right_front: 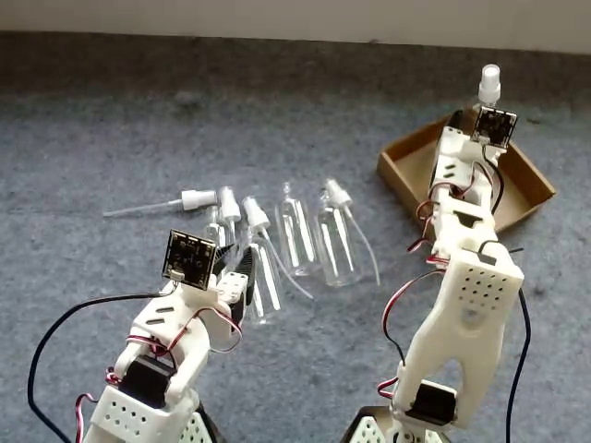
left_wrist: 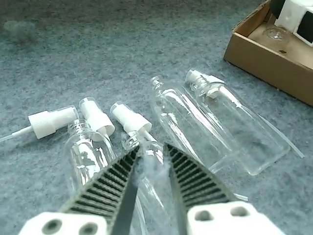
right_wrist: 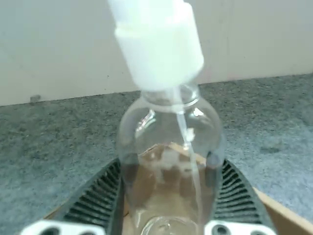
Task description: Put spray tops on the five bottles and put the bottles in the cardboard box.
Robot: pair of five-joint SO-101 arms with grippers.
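Several clear bottles lie side by side on the grey carpet. One bottle [left_wrist: 234, 129] has a spray top [left_wrist: 200, 79] at its neck; the bottle [left_wrist: 183, 120] beside it is bare. Two more spray tops [left_wrist: 128, 117] [left_wrist: 95, 115] lie at the necks of the nearer bottles [left_wrist: 80, 154]. My left gripper [left_wrist: 150, 148] [right_front: 244, 265] hovers over the middle bottle [left_wrist: 146, 161], open by a narrow gap. My right gripper [right_wrist: 168, 196] [right_front: 473, 118] is shut on an upright bottle [right_wrist: 168, 156] with a white spray top [right_wrist: 159, 44] [right_front: 489, 85], held over the cardboard box [right_front: 406, 171].
A loose spray top [right_front: 197, 198] [left_wrist: 49, 122] with a long thin tube lies left of the bottle row. The cardboard box [left_wrist: 264, 56] is low and open. A pale wall borders the carpet at the back.
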